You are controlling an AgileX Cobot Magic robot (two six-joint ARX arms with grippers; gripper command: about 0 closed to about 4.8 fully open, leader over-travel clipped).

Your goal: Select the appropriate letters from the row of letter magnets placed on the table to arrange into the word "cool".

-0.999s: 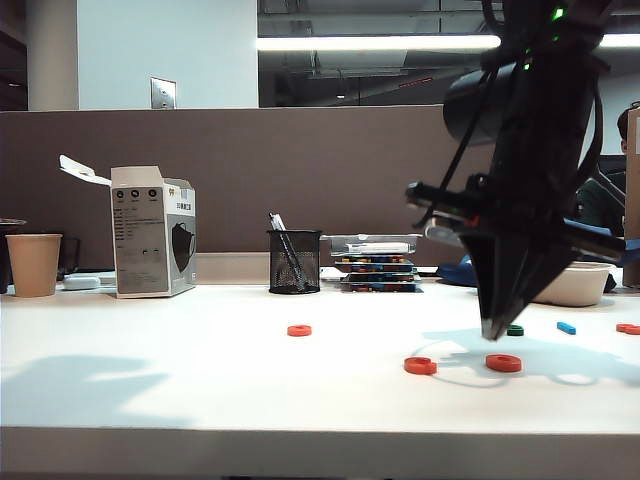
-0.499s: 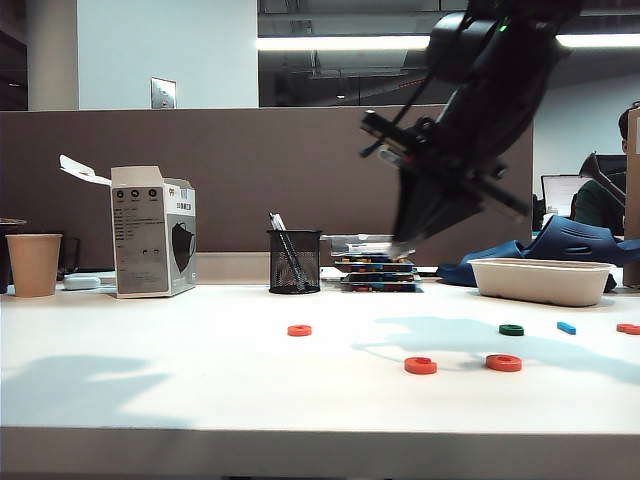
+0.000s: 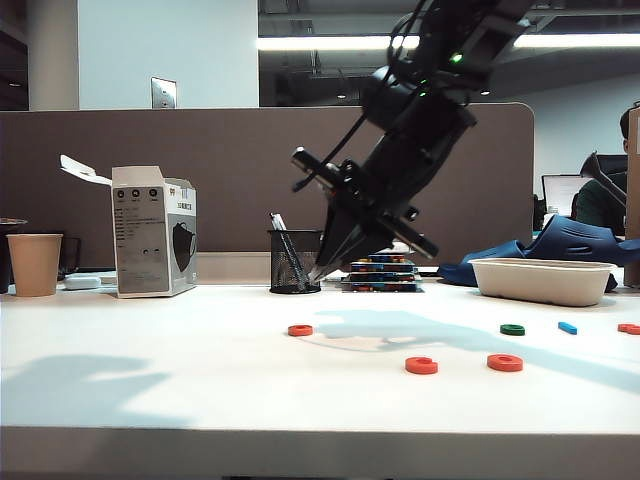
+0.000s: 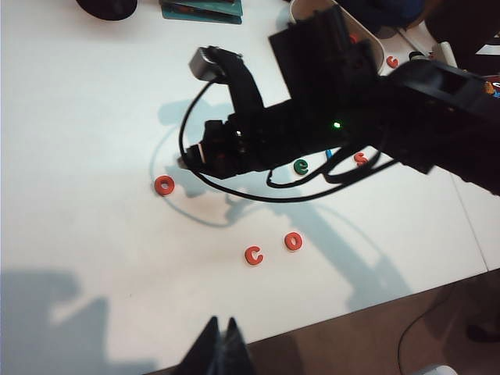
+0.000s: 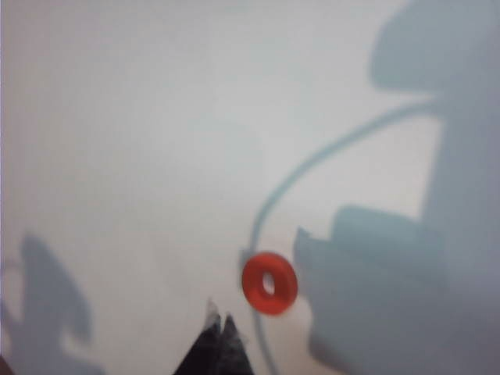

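On the white table (image 3: 150, 370), a red-orange ring (image 3: 300, 330) lies alone on the left. A red C-shaped piece (image 3: 421, 365) and a red ring (image 3: 504, 362) lie side by side nearer the front. Farther right are a dark green ring (image 3: 512, 329), a light-blue bar (image 3: 567, 327) and another red piece (image 3: 628, 327). My right gripper (image 3: 318, 275) reaches across the middle, shut and empty, and hangs above and behind the lone ring (image 5: 269, 283), tips (image 5: 219, 320) beside it. The left gripper (image 4: 220, 322) is shut and empty, high over the front edge, looking down on the C (image 4: 253, 255) and ring (image 4: 293, 241).
At the back stand a paper cup (image 3: 33, 264), an open white carton (image 3: 152, 245), a mesh pen holder (image 3: 294, 261), a stack of trays (image 3: 380, 272) and a white bowl (image 3: 543, 279). The right arm (image 4: 328, 117) and its cable span the table's middle.
My right arm has swung from over the green ring on the right, leftward across the table, and risen a little toward the lone red ring. No magnet has moved.
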